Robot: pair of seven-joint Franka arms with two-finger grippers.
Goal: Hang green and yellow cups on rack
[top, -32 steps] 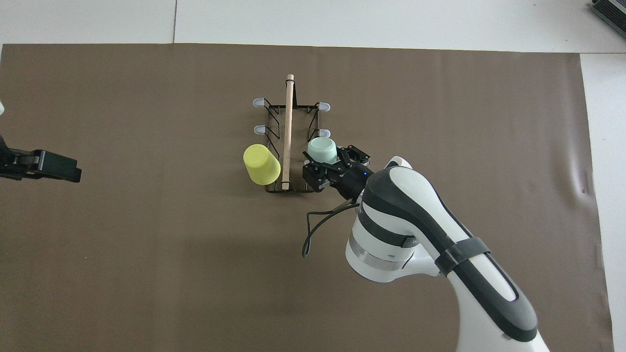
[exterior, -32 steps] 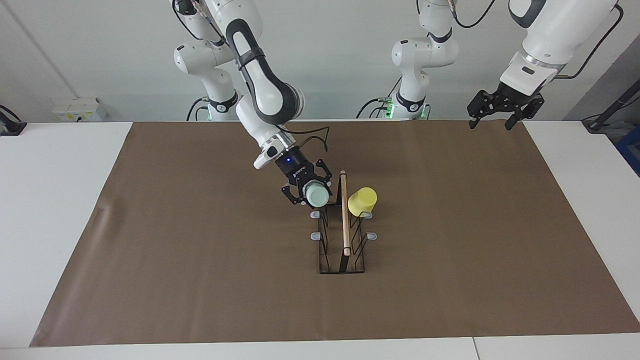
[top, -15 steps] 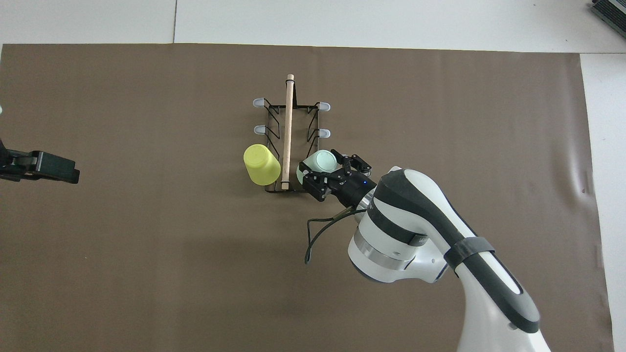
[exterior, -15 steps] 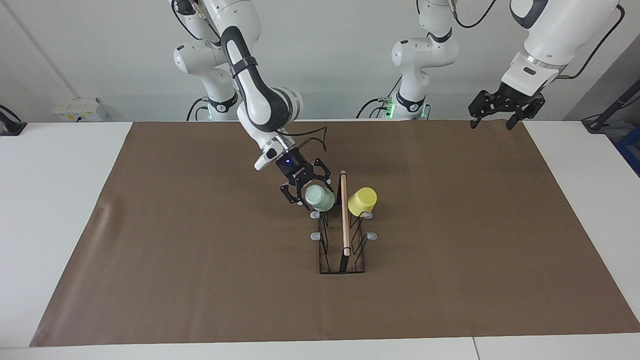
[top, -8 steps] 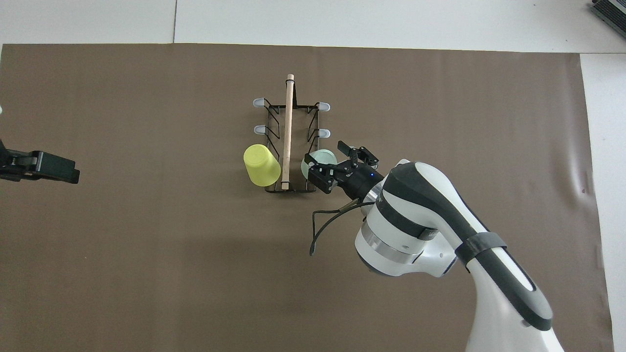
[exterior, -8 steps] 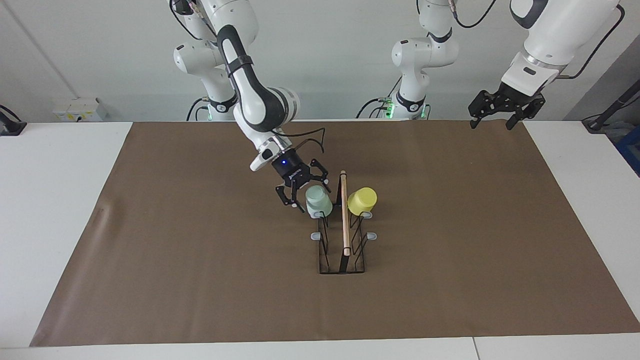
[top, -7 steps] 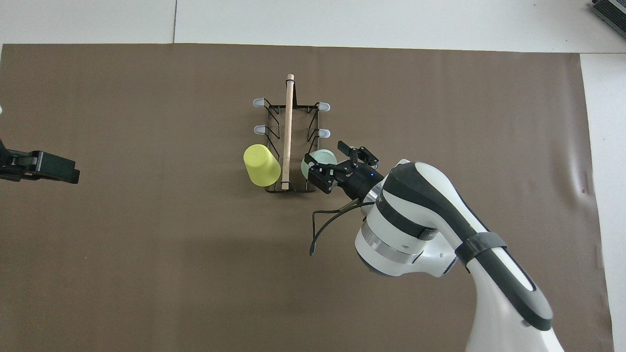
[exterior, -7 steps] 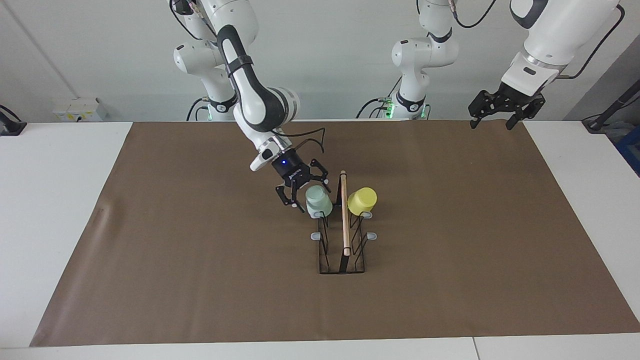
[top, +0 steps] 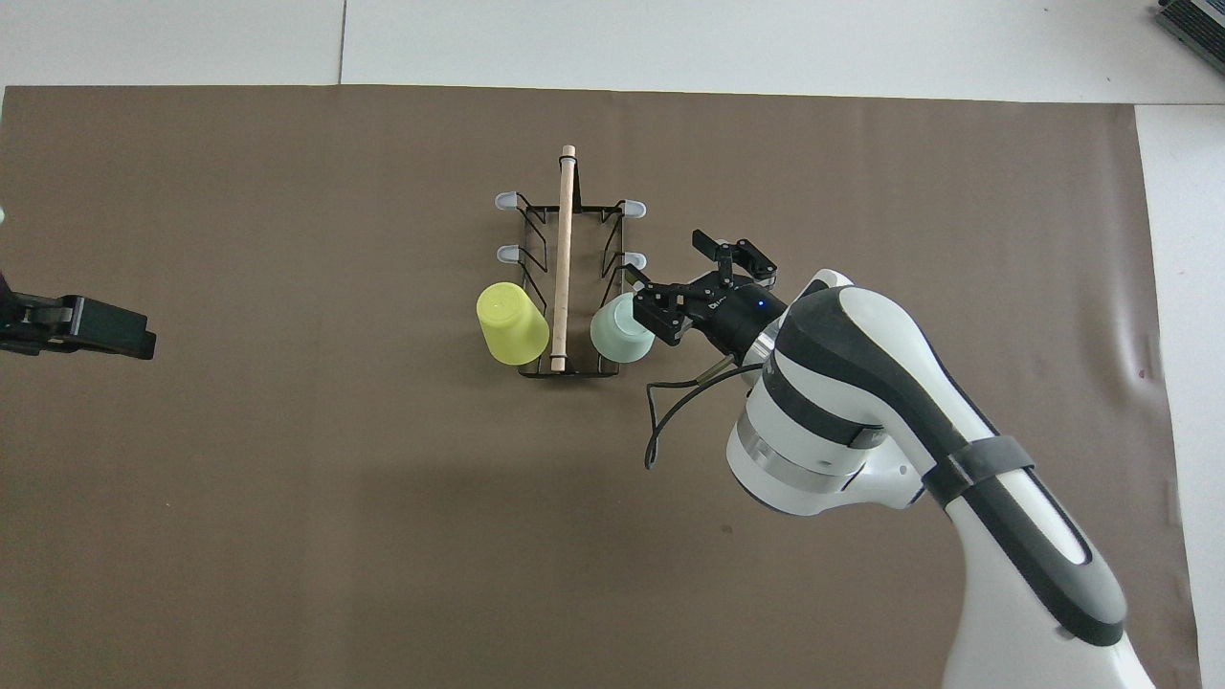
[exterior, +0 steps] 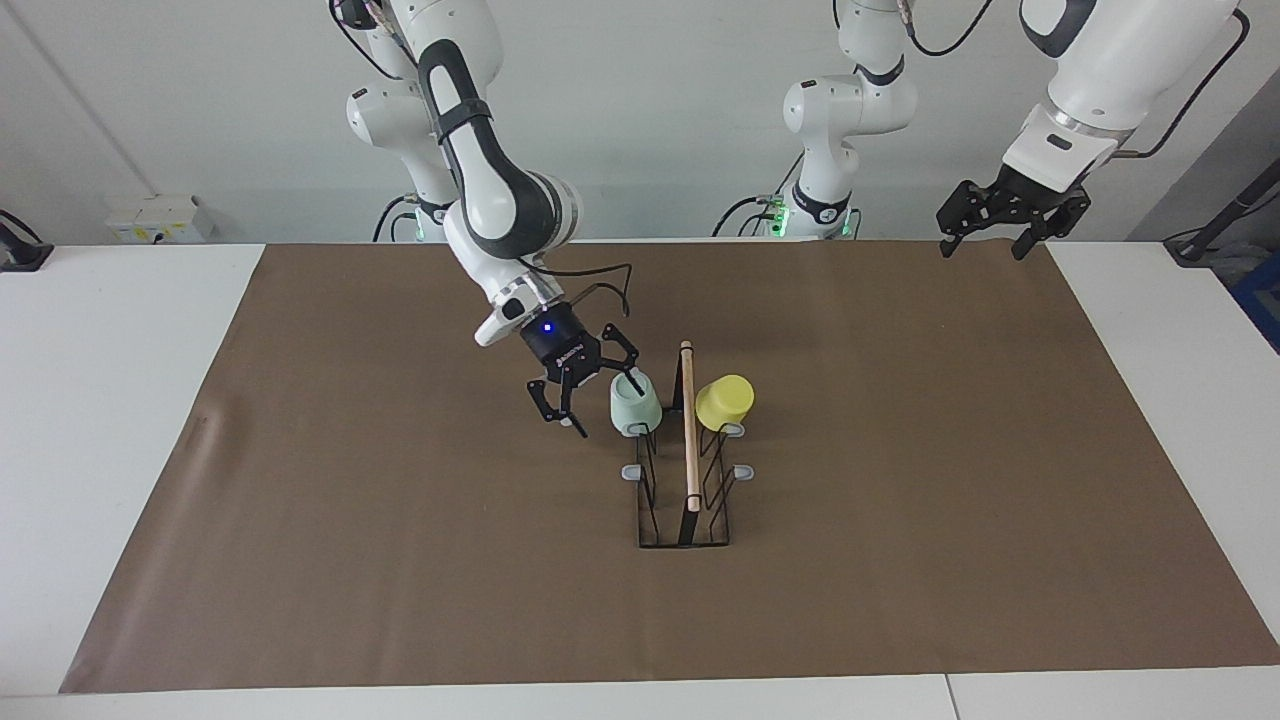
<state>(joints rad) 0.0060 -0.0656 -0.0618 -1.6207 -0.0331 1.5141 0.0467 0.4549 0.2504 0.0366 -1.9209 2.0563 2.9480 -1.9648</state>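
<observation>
The right claw (exterior: 589, 400) has let go of the green cup (exterior: 634, 406) and drawn back, wide open and empty; the cup hangs mouth-down on the rack (exterior: 686, 470) mid-surface, beside the yellow cup (exterior: 724, 403), likewise hung. The left claw (exterior: 1012, 220) waits open over the mat's side.

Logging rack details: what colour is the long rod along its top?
Light natural wood; the rod shows best in the overhead view.

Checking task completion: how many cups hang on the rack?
2. The green cup and the yellow cup each hang on the rack's prongs nearest the robots, either side of its rod.
</observation>
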